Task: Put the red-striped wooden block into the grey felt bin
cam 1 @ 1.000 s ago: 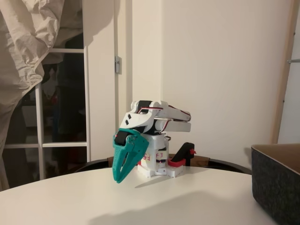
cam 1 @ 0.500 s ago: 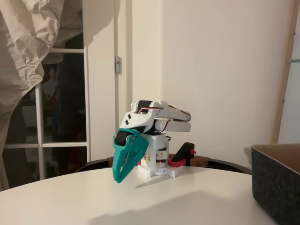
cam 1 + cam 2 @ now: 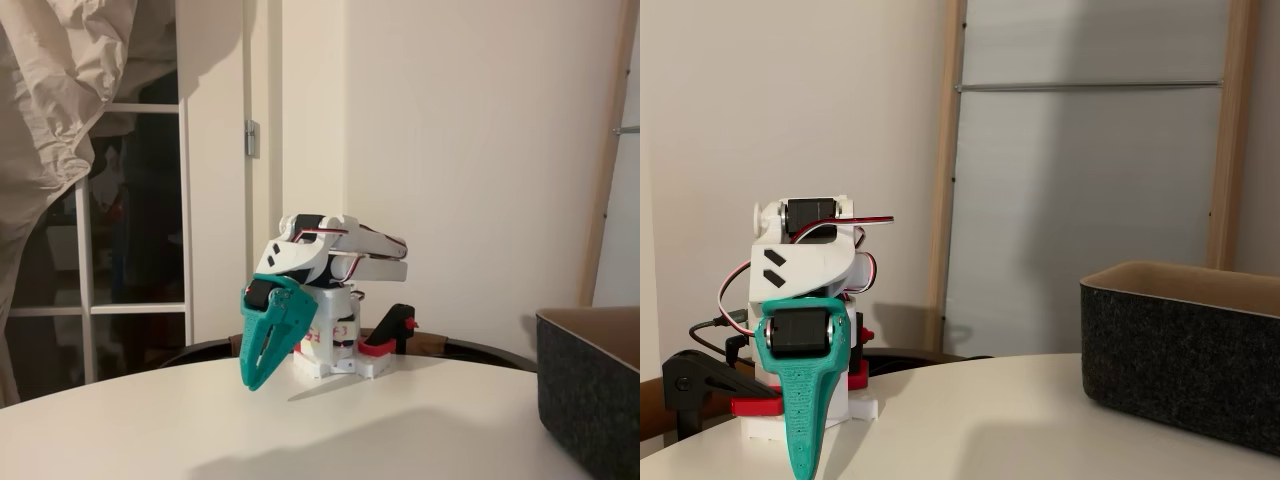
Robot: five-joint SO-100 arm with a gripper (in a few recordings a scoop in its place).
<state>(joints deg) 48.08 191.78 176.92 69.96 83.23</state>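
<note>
White round desk [image 3: 400, 440] before a pale wall carried the grey felt bin [image 3: 1185, 350]; arm folded, teal claw [image 3: 252, 378] pointed down, closed, empty.

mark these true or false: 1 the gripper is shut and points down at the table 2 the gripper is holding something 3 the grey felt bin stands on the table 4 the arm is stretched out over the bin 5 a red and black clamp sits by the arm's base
1. True. The teal gripper is shut, its tip pointing down toward the white table.
2. False. The closed fingers hold nothing.
3. True. The grey felt bin stands on the table, at the right in both fixed views.
4. False. The arm is folded over its own base, well apart from the bin.
5. True. A red and black clamp sits at the base, at the table's edge.
</note>
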